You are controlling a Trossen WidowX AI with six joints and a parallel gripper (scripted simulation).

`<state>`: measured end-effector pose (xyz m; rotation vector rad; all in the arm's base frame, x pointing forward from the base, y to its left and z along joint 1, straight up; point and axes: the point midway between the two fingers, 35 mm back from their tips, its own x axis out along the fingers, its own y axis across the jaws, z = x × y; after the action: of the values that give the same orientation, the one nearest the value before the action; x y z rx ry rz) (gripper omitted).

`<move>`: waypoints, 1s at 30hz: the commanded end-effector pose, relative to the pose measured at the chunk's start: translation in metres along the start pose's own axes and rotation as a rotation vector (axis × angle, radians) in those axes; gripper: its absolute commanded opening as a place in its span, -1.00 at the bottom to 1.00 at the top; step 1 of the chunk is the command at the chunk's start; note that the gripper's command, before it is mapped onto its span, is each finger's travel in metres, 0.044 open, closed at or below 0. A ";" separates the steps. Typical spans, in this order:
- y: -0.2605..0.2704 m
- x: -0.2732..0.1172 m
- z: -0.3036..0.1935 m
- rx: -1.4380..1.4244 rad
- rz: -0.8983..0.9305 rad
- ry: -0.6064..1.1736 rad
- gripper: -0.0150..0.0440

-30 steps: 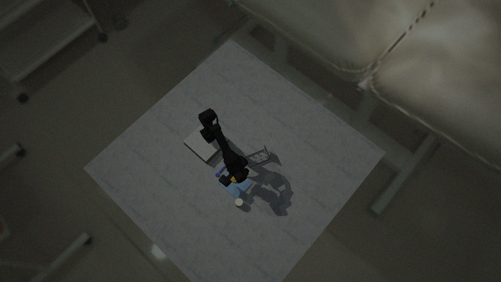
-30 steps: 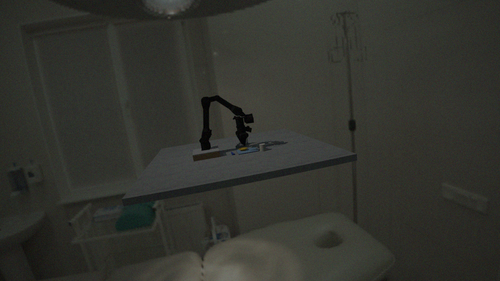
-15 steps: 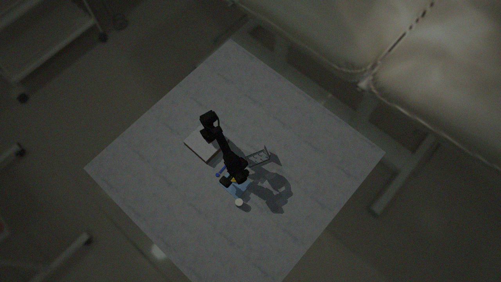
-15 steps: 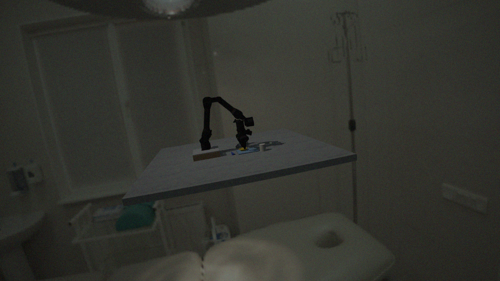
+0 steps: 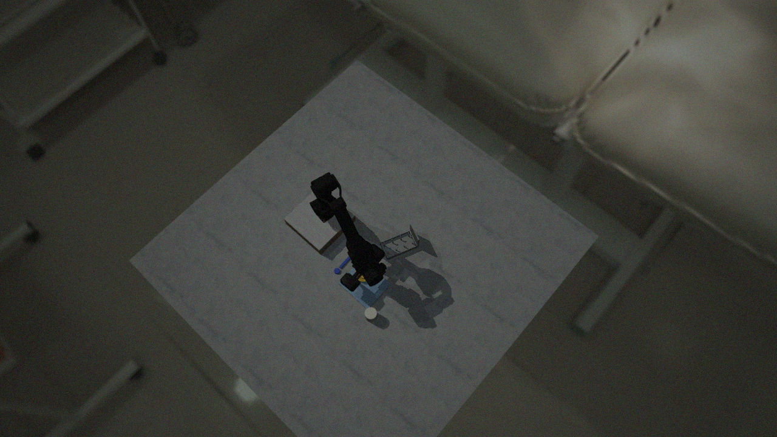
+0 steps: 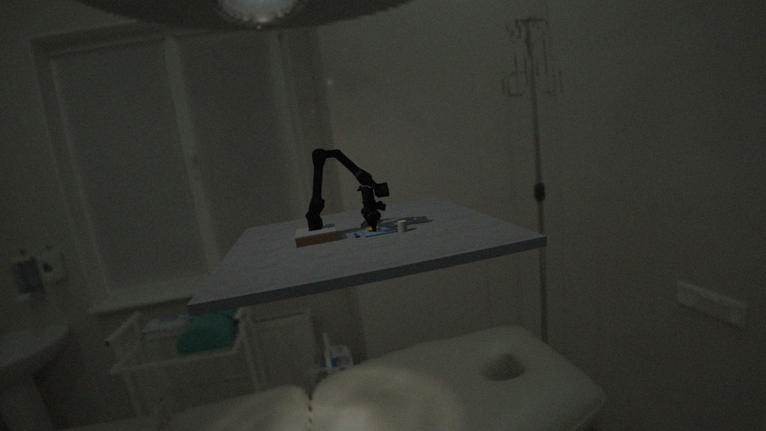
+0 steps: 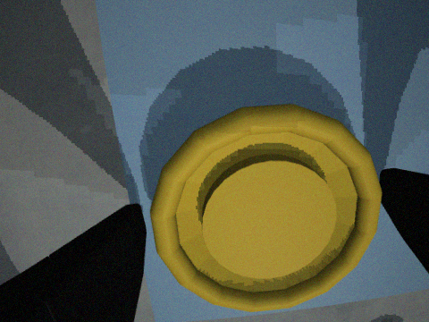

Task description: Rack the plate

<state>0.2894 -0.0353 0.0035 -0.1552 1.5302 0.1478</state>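
Observation:
The yellow round plate [image 5: 362, 279] [image 6: 368, 228] [image 7: 268, 219] lies flat, face up, over the blue mat [image 5: 366, 298] [image 7: 313, 45]. My gripper [image 6: 373, 230] [image 7: 264, 200] is open and points down around the plate. In the wrist view the left finger has a narrow gap to the rim. The right fingertip is at the rim's edge; I cannot tell whether it touches. The grey dish rack [image 5: 414, 237] stands on the table beside the arm, with an upright panel at its far end. Its slots hold no plate that I can see. In the exterior view the gripper mostly hides the rack.
A white cylinder [image 5: 370, 312] [image 6: 402, 226] stands by the mat's corner. A blue bar [image 5: 345, 264] and a round blue piece [image 5: 337, 271] lie between the mat and the white-topped box [image 5: 312, 227] [image 6: 316, 237] under the arm's base.

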 end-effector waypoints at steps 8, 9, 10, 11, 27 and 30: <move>0.000 0.002 -0.002 0.004 0.000 0.006 0.58; 0.000 0.002 -0.002 0.004 0.000 0.006 0.56; 0.000 0.002 -0.002 0.004 0.000 0.006 0.54; 0.000 0.002 -0.002 0.004 0.000 0.006 0.51; -0.004 -0.056 0.012 0.004 -0.001 0.005 -0.49; -0.004 -0.070 0.014 0.004 -0.001 0.004 -0.49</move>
<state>0.2978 -0.0362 0.0570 -0.1523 1.5488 0.1515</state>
